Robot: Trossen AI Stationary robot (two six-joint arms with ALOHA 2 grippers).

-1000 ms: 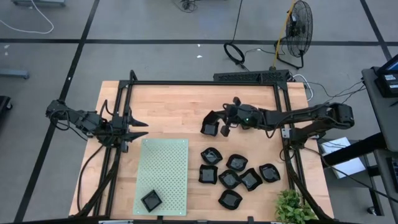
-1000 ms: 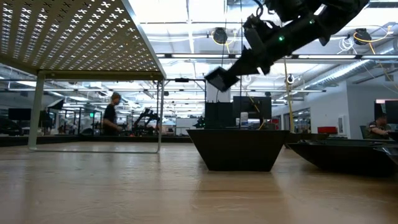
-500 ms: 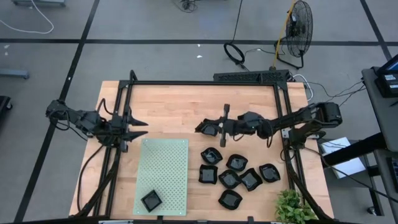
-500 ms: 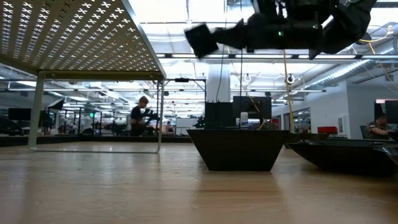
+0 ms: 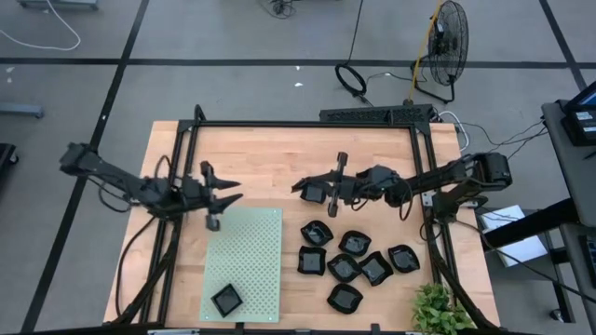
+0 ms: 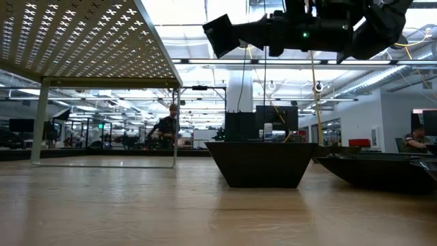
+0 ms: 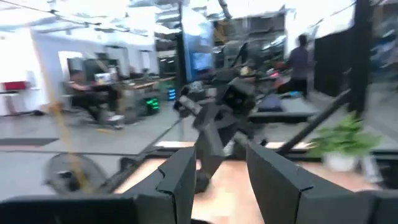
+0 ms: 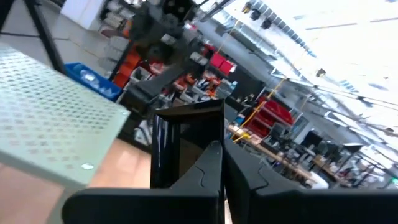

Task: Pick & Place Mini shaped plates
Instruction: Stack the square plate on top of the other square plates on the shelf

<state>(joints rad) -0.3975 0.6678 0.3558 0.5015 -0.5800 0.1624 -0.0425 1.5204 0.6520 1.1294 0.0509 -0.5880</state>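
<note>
The middle of the bench [image 5: 270, 154], between the two arms, is bare wood, and an end effector can pass there freely. The left end effector [image 5: 226, 197] with open fingers reaches in from the left side, just above the far edge of the green mat [image 5: 244, 265]. The right end effector [image 5: 309, 188] holds one black plate [image 5: 317, 192] high in the air, well above the bench in the low view. The mat is nearly free; only one small plate [image 5: 226, 299] lies at its near edge. Beside the mat, a tight group of plates [image 5: 352, 262] fills the near right part. A black frame [image 5: 307, 125] surrounds the working area. A plant [image 5: 438, 310] stands at the near right corner.
</note>
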